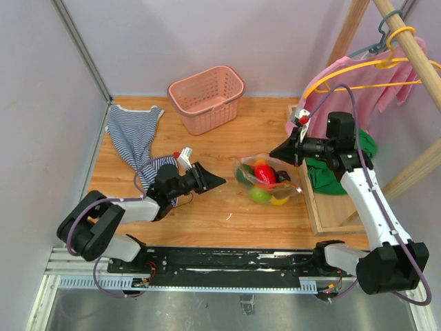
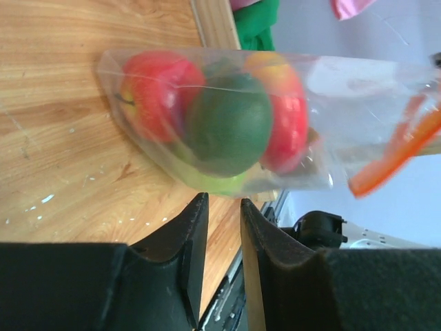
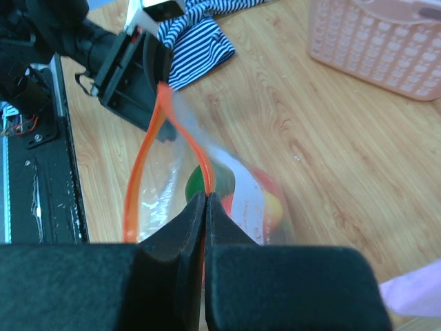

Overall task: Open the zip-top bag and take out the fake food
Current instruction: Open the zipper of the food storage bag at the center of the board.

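Note:
The zip-top bag (image 1: 253,167) lies mid-table, clear, holding the fake food: a red apple (image 1: 264,174), a light green fruit (image 1: 260,195) and a yellow one (image 1: 279,200). My right gripper (image 1: 277,153) is shut on the bag's red-orange zip strip (image 3: 148,145), whose two sides gape apart in a loop in front of the jaws (image 3: 207,196). My left gripper (image 1: 219,181) sits just left of the bag, jaws slightly apart and empty (image 2: 222,203). In the left wrist view the bag (image 2: 344,89) hangs just beyond the fingertips, with a red apple (image 2: 155,93) and a dark green fruit (image 2: 227,124) inside.
A pink slotted basket (image 1: 207,96) stands at the back. A striped garment (image 1: 134,134) lies at the left. A wooden rack (image 1: 413,48) with hangers and pink clothes stands at the right, with a green cloth (image 1: 327,172) on its base board (image 1: 324,207).

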